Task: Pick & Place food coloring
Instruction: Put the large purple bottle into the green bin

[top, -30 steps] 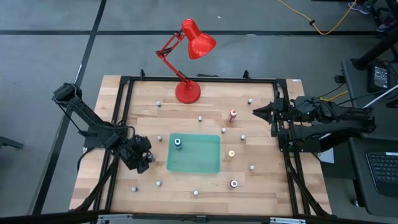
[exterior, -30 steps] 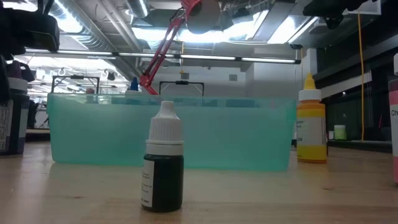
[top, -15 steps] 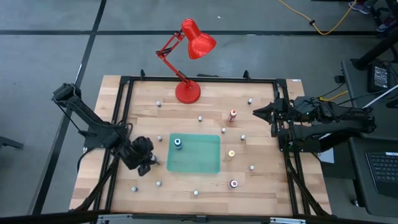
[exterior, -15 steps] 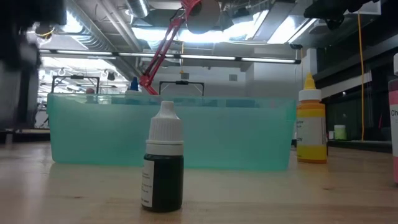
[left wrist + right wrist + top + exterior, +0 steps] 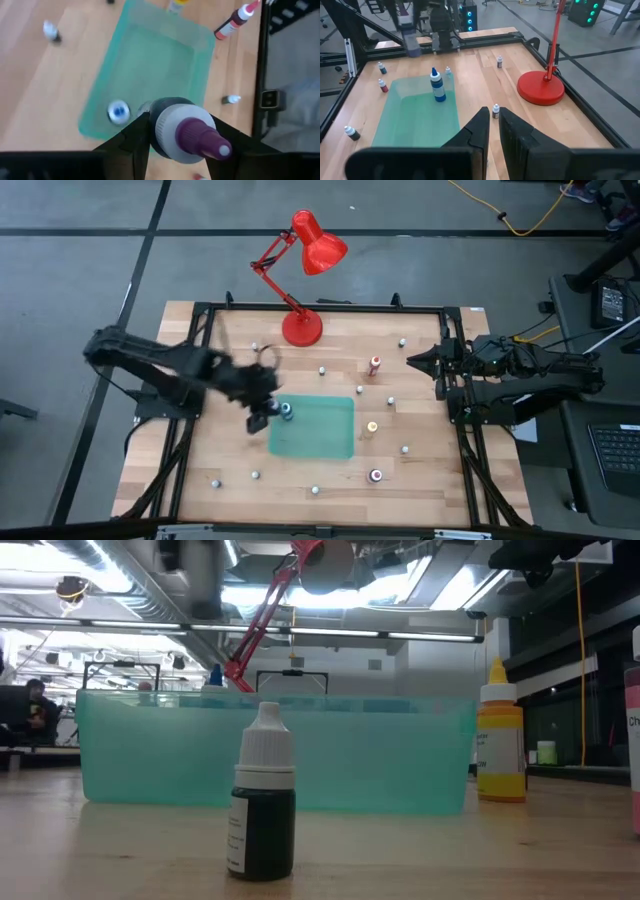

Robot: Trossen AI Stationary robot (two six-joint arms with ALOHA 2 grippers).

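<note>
Left fingers pinching a purple-tipped bottle over the green tray's edge.

We saw the left gripper [image 5: 186, 134] with its fingers [image 5: 131, 142] pinching a dark food coloring bottle [image 5: 187, 132] that had a pale collar and purple tip, held above the back-left rim of the green tray [image 5: 330, 442]. A blue bottle [image 5: 286, 411] stood upright inside that tray near the same corner. Out on the worktop [image 5: 230, 460], we noted a yellow-orange bottle [image 5: 371, 427] just beside the tray's right edge, a red one [image 5: 375, 365] further back, and a dark purple one [image 5: 376, 475] towards the front. The right gripper [image 5: 415, 360] waited at the worktop's right edge with its fingers [image 5: 479, 131] pressed nearly together, holding nothing. A red desk lamp [image 5: 303, 328] stood at the back.
</note>
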